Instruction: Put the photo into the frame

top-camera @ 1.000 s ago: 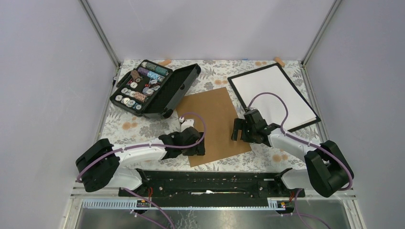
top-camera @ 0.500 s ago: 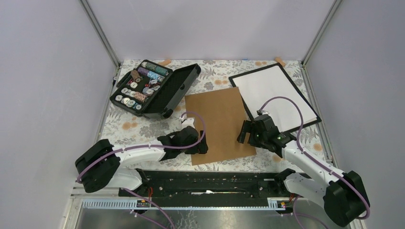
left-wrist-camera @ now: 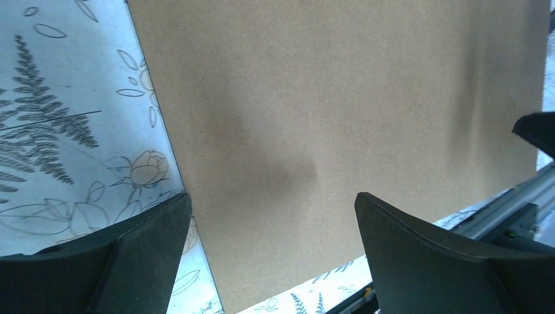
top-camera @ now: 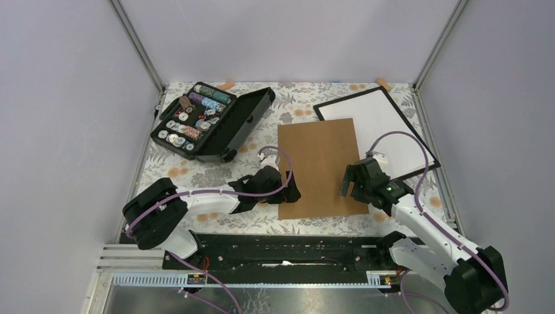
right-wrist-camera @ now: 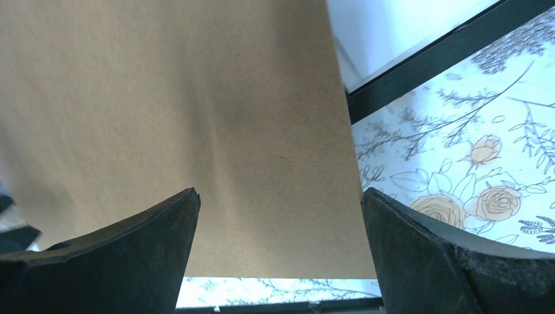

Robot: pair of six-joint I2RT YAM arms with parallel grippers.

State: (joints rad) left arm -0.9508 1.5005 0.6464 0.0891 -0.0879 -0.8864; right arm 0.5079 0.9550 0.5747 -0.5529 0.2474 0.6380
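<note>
The brown backing board (top-camera: 317, 167) is held up off the flowered cloth, bowed between my two grippers, and its far right corner overlaps the near left part of the black frame (top-camera: 393, 124). The frame shows a plain white inside. The cat photo is not in view. My left gripper (top-camera: 288, 186) is open at the board's near left edge; in the left wrist view (left-wrist-camera: 271, 203) its jaws straddle that edge of the board (left-wrist-camera: 340, 98). My right gripper (top-camera: 350, 182) is open at the board's near right edge; in the right wrist view (right-wrist-camera: 280, 196) the board (right-wrist-camera: 196, 98) and the frame's black rail (right-wrist-camera: 425, 69) show.
An open black case of thread spools (top-camera: 209, 121) stands at the back left. The arms' black base rail (top-camera: 288, 248) runs along the near edge. Metal posts and grey walls close in the table on the left, right and back.
The brown board has moved right and turned square, and now overlaps the frame. Both grippers moved right with it, one at each side edge, jaws still open.
</note>
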